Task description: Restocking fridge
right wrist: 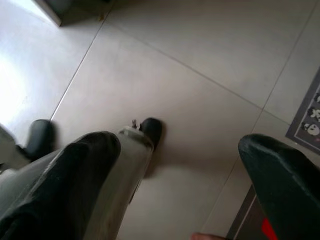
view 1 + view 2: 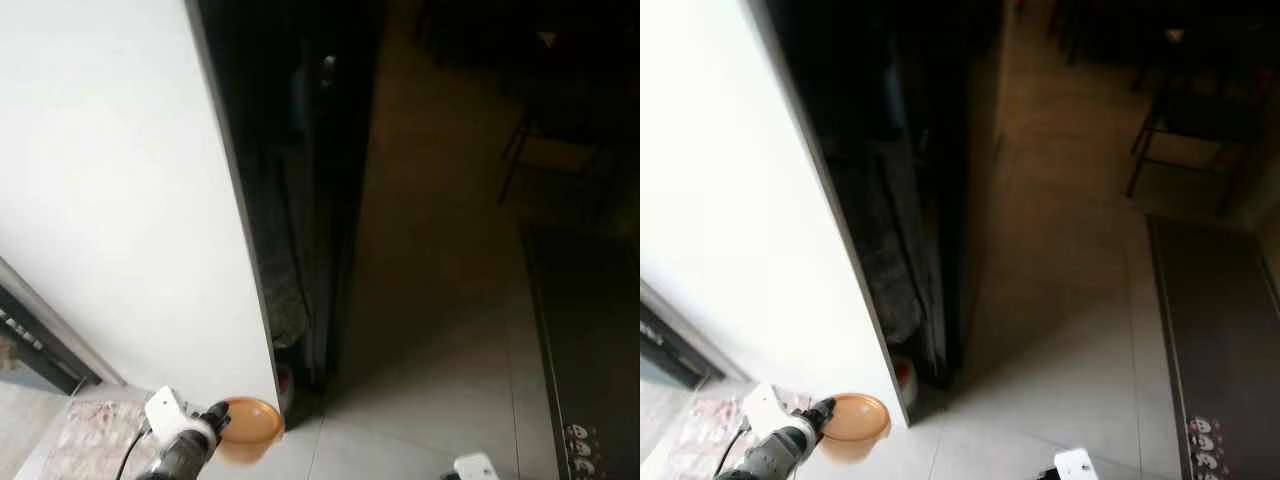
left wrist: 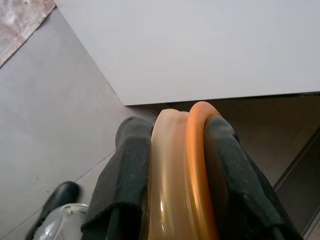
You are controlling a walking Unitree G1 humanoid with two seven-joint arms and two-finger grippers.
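— What is the left end effector (image 3: 172,165) holding?
— An orange bowl (image 2: 250,428), clamped by its rim between the two black fingers (image 3: 127,170). In the wrist view, the rim stands edge-on between the pads.
— Where is the bowl?
— Low down, above the tiled floor (image 2: 420,400), just beside the bottom corner of the white wall. The space beyond the wall is dark, so I can't make out much there.
— And the right end effector (image 1: 185,170)?
— Its fingers are spread apart with nothing between them, pointing down at the floor. A patterned mat (image 2: 85,435) lies to the robot's left.
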